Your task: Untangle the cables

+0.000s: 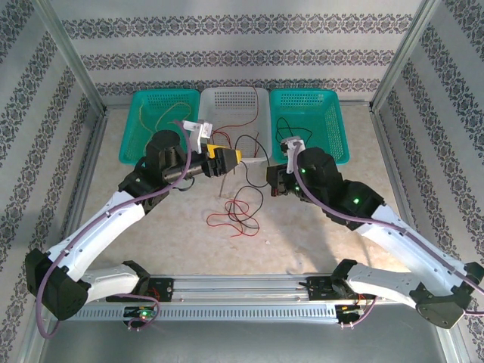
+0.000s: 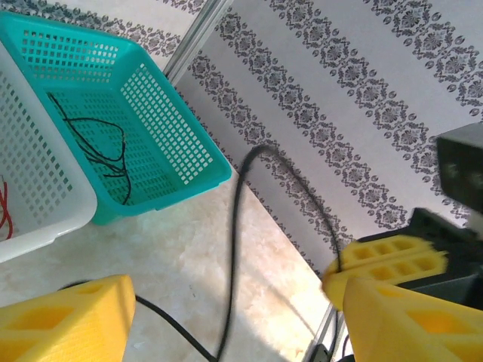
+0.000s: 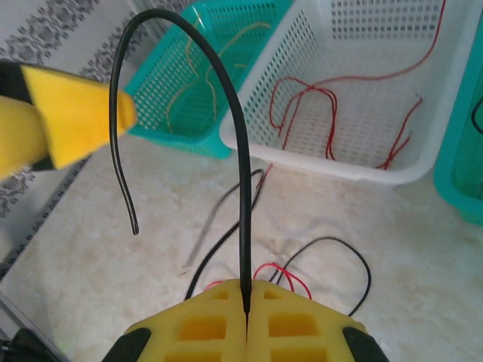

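Right pincer (image 3: 247, 300) is clamped on the black cable (image 3: 240, 151), which stands straight up from it over the desk (image 3: 75, 264) and hooks across to the left pincer (image 2: 230, 294), whose jaws gape apart beside its free end, so I reckon the right arm alone has it.

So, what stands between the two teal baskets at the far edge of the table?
A white basket with red cables inside; the top view shows it best.
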Available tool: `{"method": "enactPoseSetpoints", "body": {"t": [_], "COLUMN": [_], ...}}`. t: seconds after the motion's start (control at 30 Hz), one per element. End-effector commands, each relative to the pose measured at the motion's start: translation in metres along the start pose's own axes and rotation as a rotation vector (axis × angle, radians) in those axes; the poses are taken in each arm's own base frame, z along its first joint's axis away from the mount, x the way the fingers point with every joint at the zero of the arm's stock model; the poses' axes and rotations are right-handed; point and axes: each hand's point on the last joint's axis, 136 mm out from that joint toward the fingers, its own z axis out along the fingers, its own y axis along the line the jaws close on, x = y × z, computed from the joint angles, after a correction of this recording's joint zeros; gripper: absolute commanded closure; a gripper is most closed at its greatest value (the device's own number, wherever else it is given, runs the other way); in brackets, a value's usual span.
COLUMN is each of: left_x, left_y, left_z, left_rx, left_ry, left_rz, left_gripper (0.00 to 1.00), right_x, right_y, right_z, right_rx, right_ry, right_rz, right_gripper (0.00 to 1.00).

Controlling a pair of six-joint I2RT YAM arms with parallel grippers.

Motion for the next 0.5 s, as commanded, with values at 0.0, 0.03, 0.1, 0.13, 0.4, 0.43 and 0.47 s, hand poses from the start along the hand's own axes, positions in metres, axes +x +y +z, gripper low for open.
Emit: {"method": "enactPoseSetpoints", "body": {"t": [0.0,0.03,0.1,0.13,0.4,0.43,0.47], "left_x": [-0.014,-0.014,-0.014,-0.014,-0.024,-0.027,-0.03], "left_y": [-0.013,-0.013,-0.017,-0.019,-0.029,-0.031,-0.033], "left_z": [-0.006,-0.007,-0.007,-0.006,0.002,0.002,0.003], "left_rx": [0.02,0.023,0.047,0.059,0.117,0.127,0.135], "left_ry": [-0.057,-0.064,-0.07,-0.066,-0.079,-0.088,-0.098], "left_rz": [0.071,0.073,0.071,0.069,0.065,0.067,0.068], "left_gripper": [0.27,0.28,0.33,0.36,0.72,0.77,0.84], "right_x": [-0.02,-0.023,-0.027,-0.028,-0.028,-0.027,-0.027], "right_y": [0.009,0.011,0.015,0.016,0.024,0.024,0.023], "right_z": [-0.015,-0.017,-0.019,-0.02,-0.022,-0.022,-0.022], "right_rx": [-0.015,-0.024,-0.036,-0.042,-0.08,-0.079,-0.075], "right_ry": [-0.061,-0.068,-0.076,-0.078,-0.087,-0.085,-0.084], "right_rz": [-0.036,-0.038,-0.039,-0.04,-0.035,-0.033,-0.034], "right_gripper": [1.0,1.0,1.0,1.0,1.0,1.0,1.0]}}
